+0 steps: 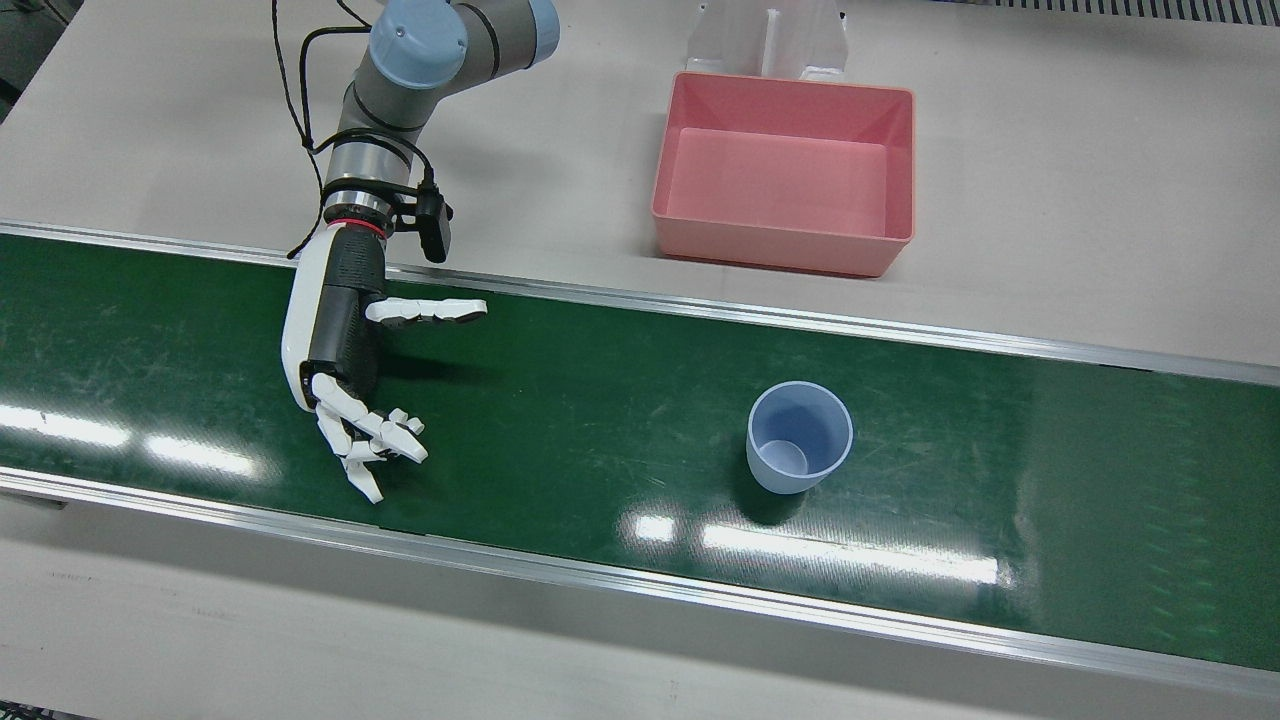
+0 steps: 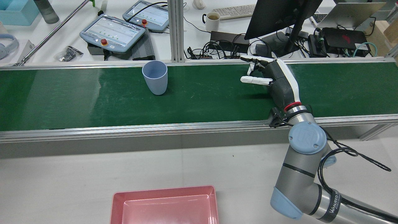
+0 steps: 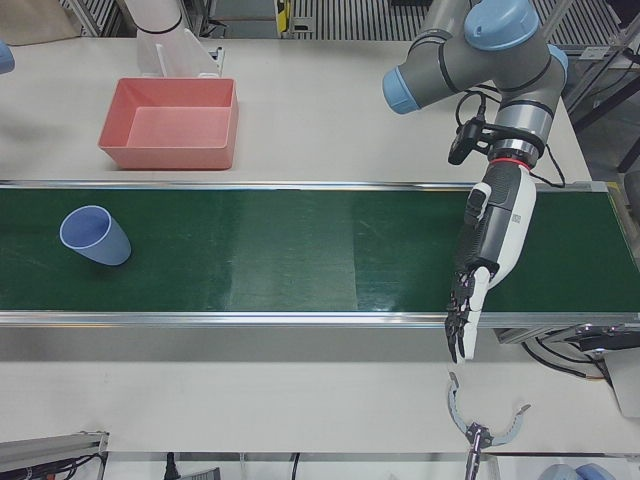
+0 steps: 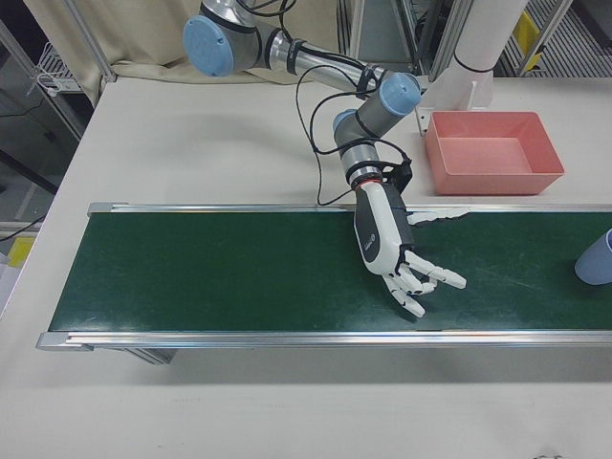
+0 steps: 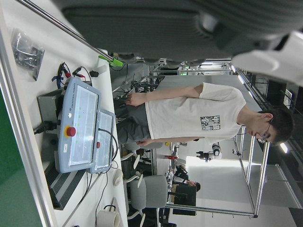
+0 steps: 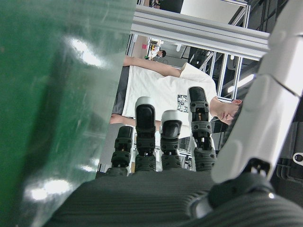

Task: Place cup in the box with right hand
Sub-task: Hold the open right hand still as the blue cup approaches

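- One long green conveyor belt (image 1: 600, 420) crosses the worktop.
- One shallow pink plastic box (image 1: 785, 170) sits beside the belt's robot-side edge.
- My one visible right hand (image 1: 345, 345) hovers over the belt, fingers (image 1: 385, 435) spread, holding nothing.
- One pale blue plastic cup (image 1: 798, 437) stands upright on the belt, well apart from my hand.

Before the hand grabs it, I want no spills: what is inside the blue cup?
Nothing: the front view looks down into the upright blue cup and shows its bare bottom. The green belt directly beneath it is covered.

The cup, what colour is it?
The cup is pale blue. The front view shows it best, standing upright on the green belt.
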